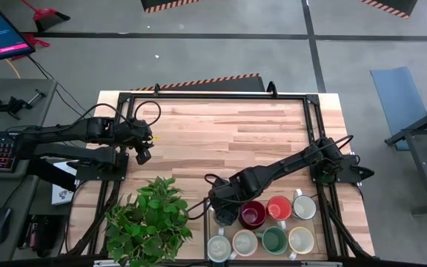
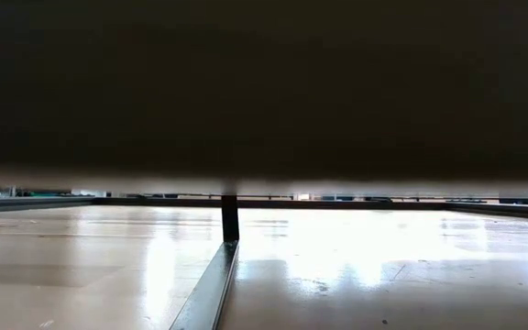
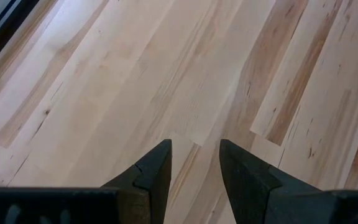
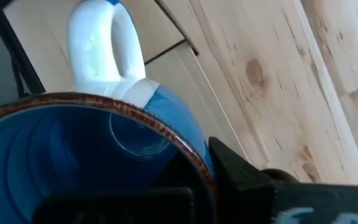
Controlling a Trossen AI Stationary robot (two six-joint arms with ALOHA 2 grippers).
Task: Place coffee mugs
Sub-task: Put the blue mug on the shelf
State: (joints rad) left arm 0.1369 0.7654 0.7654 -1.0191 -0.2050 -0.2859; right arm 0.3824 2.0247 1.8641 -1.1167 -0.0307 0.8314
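Pale wooden planks with long grain lines make the table (image 1: 221, 133), and a dark metal frame runs around it. From above I see the coffee mugs (image 1: 269, 226) grouped at the near right part of the table, in two rows close together: a dark red mug (image 1: 253, 214), an orange mug (image 1: 278, 208) and a white mug (image 1: 304, 207) in the farther row, and a pale mug (image 1: 219, 247), a cream mug (image 1: 244, 242), a green mug (image 1: 274, 239) and another cream mug (image 1: 301, 239) in the nearer row. I look into their round openings, but I cannot tell if anything is inside. The right gripper (image 1: 224, 213) is just beside the dark red mug, at the left end of the farther row. Only the right wrist view shows what it has: a blue mug (image 4: 104, 149) with a glossy blue inside, a brown rim and a thick white handle, and one dark finger is pressed on the outside of the wall, so the fingers are closed on the rim. From above this mug is hidden under the arm. The left gripper (image 3: 194, 180) waits over bare wood at the far left side, its two pointed fingers apart with nothing between them. A leafy potted plant (image 1: 150, 219) stands at the near edge, left of the mugs. The low view is mostly blocked by something dark and shows only shiny table surface and a metal rail (image 2: 211, 284).
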